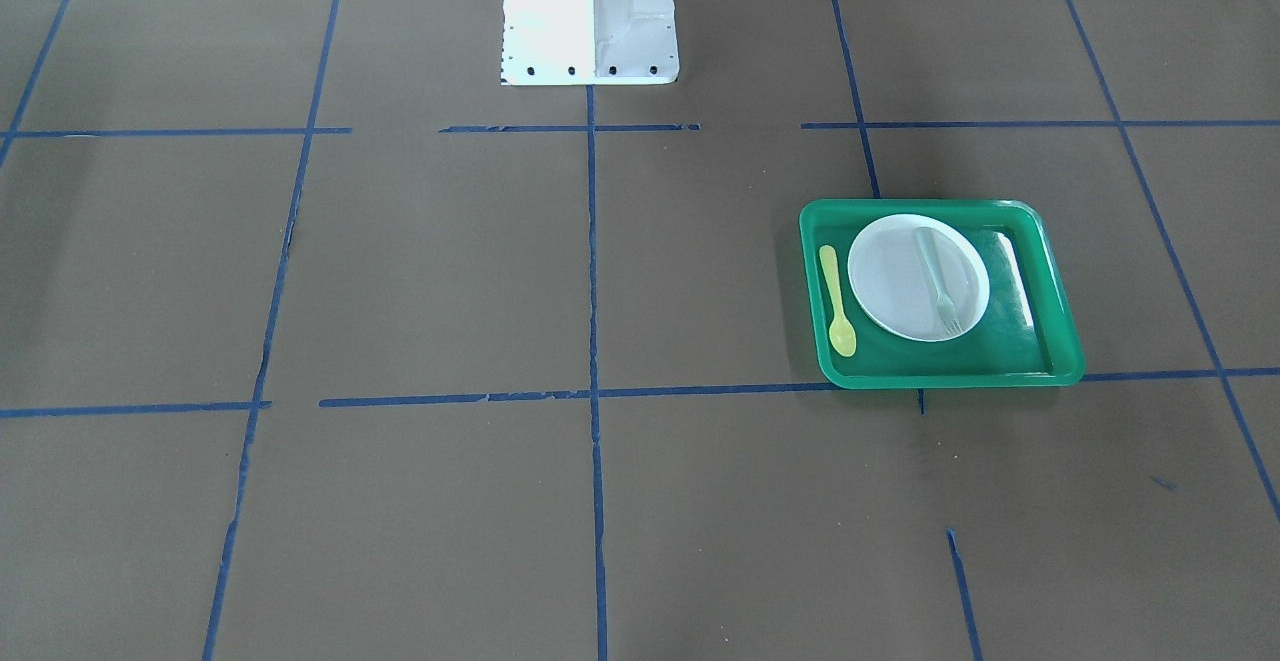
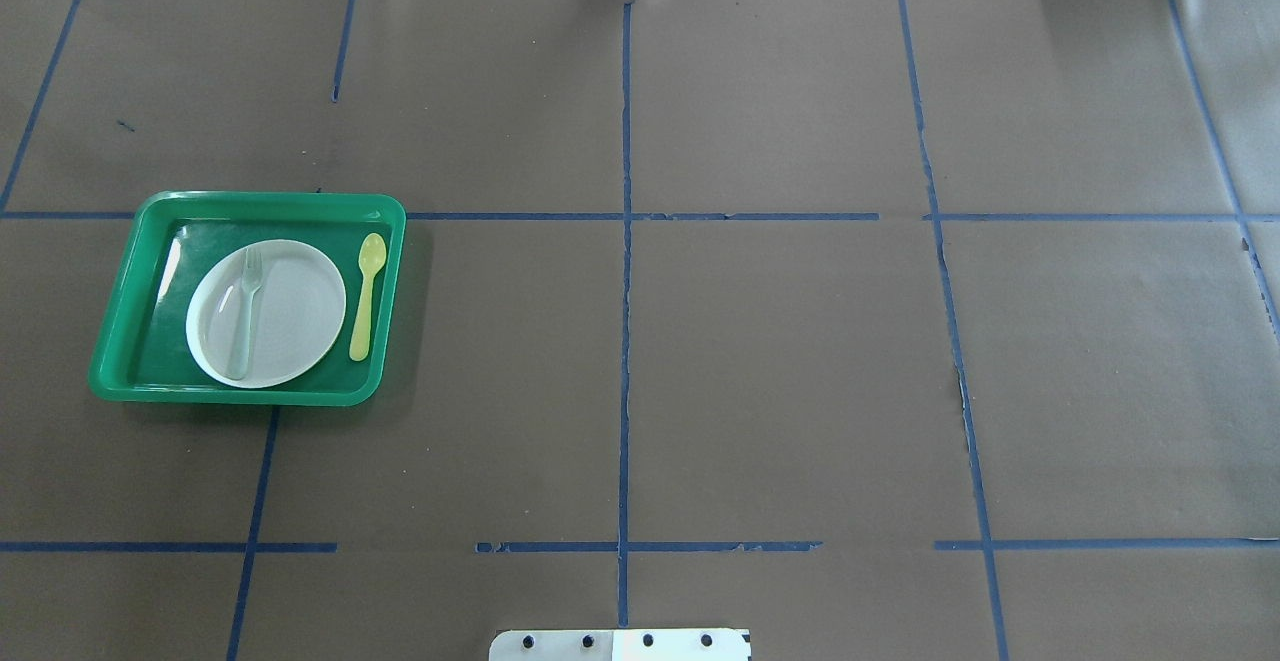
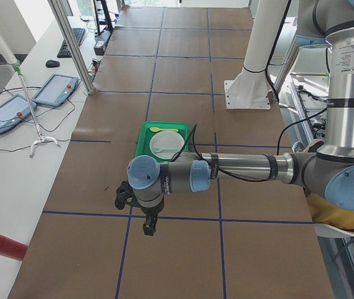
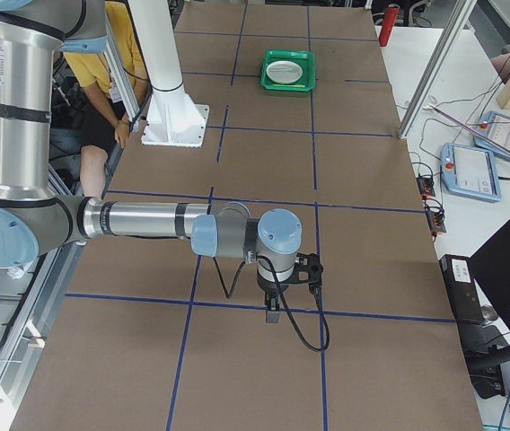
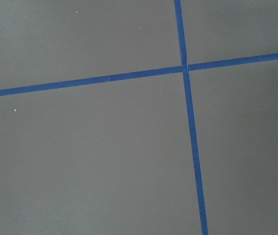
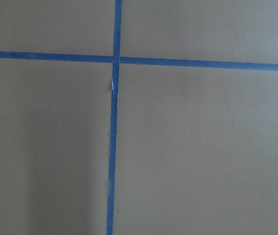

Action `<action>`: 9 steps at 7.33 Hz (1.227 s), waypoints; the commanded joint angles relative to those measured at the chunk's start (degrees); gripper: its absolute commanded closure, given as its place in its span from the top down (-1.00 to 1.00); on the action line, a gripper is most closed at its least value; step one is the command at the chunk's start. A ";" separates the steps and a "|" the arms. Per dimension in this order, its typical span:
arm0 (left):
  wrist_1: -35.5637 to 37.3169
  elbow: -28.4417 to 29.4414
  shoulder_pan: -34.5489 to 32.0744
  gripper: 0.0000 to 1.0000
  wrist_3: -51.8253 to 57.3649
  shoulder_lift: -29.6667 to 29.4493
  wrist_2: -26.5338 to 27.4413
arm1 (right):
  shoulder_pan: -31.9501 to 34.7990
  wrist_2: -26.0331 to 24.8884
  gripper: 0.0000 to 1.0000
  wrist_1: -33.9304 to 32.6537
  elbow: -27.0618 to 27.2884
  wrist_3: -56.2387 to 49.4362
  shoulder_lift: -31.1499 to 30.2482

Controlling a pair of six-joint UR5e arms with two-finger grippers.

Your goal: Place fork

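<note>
The pale translucent fork (image 1: 938, 281) lies on the white plate (image 1: 895, 286) inside the green tray (image 1: 950, 378), tines towards the far side from the robot. In the overhead view the fork (image 2: 245, 311) lies on the left part of the plate (image 2: 295, 311). A yellow spoon (image 2: 366, 296) lies in the tray (image 2: 250, 396) beside the plate. My left gripper (image 3: 147, 228) hangs above the table, away from the tray and nearer the camera. My right gripper (image 4: 273, 316) hangs far from the tray (image 4: 288, 70). I cannot tell whether either is open or shut. Both wrist views show only paper and tape.
Brown paper with a grid of blue tape lines (image 2: 625, 341) covers the table. The white robot base (image 1: 590, 16) stands at the table's edge. Tablets (image 3: 55, 89) and cables lie on a side bench. A red cylinder (image 3: 4, 246) lies there too.
</note>
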 commanded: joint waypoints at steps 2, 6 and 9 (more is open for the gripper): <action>0.44 -0.03 1.60 1.00 -0.56 -1.22 0.79 | 0.00 0.00 1.00 0.00 0.00 0.09 0.00; -8.24 -5.88 13.09 1.00 -11.64 -1.13 -4.27 | 0.00 0.00 1.00 0.00 0.00 0.00 0.00; -27.09 -8.90 25.56 1.00 -41.51 -1.22 -4.39 | 0.00 0.00 1.00 0.00 0.00 0.00 0.00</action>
